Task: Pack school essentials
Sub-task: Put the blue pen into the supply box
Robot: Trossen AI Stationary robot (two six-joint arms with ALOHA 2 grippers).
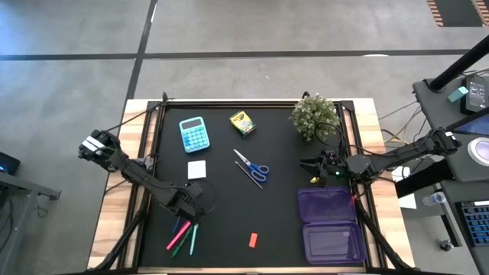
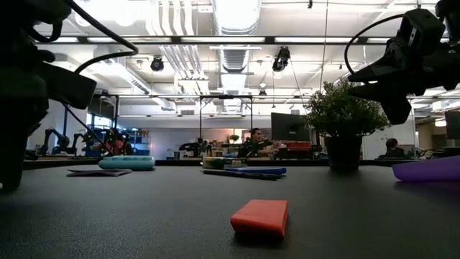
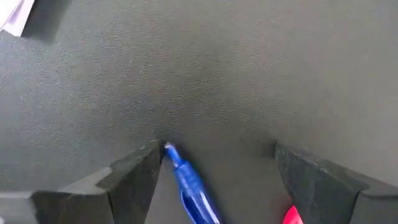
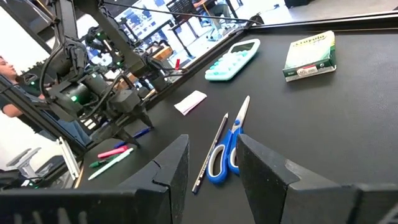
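My left gripper (image 1: 189, 208) is open and low over the black mat, at the far end of the pens (image 1: 180, 234). In the left wrist view its fingers (image 3: 134, 177) stand on either side of the blue pen (image 3: 189, 186), and a pink pen (image 3: 291, 216) lies beside it. The scissors (image 1: 253, 166) with a thin pen, the white note pad (image 1: 197, 169), the yellow crayon box (image 1: 243, 122) and the orange eraser (image 1: 253, 240) lie flat on the mat. My right gripper (image 1: 310, 171) is open in the air between the plant and the purple case, pointing at the scissors (image 4: 224, 152). My left gripper has the blue pen's tip (image 3: 168, 149) right beside one finger, and the pen lies flat on the mat between the open fingers. Whether that finger touches the tip, I cannot tell.
A teal calculator (image 1: 194, 134) lies at the far left of the mat. The potted plant (image 1: 315, 116) stands at the far right. The open purple case (image 1: 330, 225) lies at the near right. Bare mat (image 1: 229, 206) spreads across the middle. People sit in the room beyond.
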